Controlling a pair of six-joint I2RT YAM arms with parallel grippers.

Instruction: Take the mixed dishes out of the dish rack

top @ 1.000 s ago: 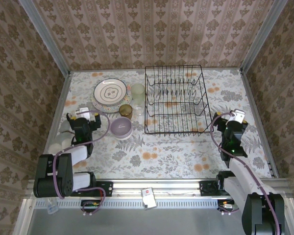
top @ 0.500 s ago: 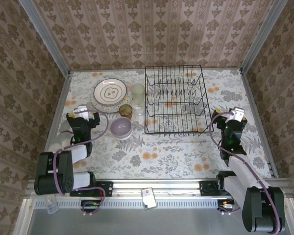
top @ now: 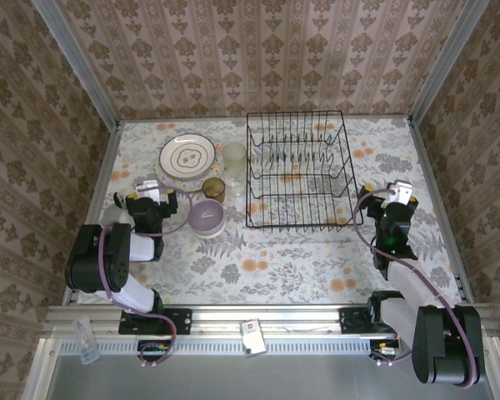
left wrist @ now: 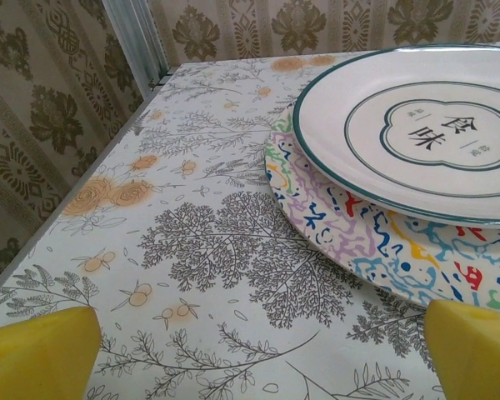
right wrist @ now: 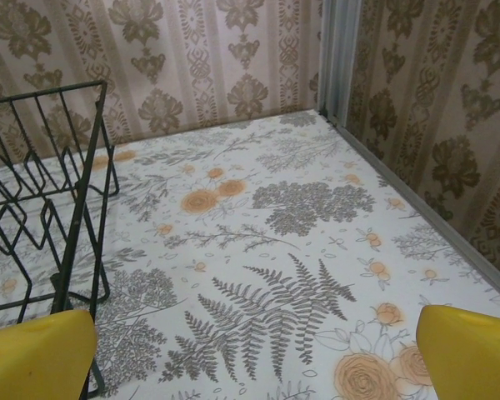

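White plates (top: 187, 156) flat, faces up

A table (top: 275, 267), its cloth printed with grey ferns and orange flowers, is closed at its left, far and right edges by brown damask wallpaper (top: 233, 50). Aluminium posts (top: 77, 65) rise at the far corners. A silver rail (top: 267, 316) runs along the near edge, a small white-and-red tag (top: 252, 336) at its middle.

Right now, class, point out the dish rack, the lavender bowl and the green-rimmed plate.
dish rack (top: 300, 171): top external view, its wire floor.
lavender bowl (top: 207, 217): top external view, its inside.
green-rimmed plate (left wrist: 425, 133): left wrist view, its printed centre.
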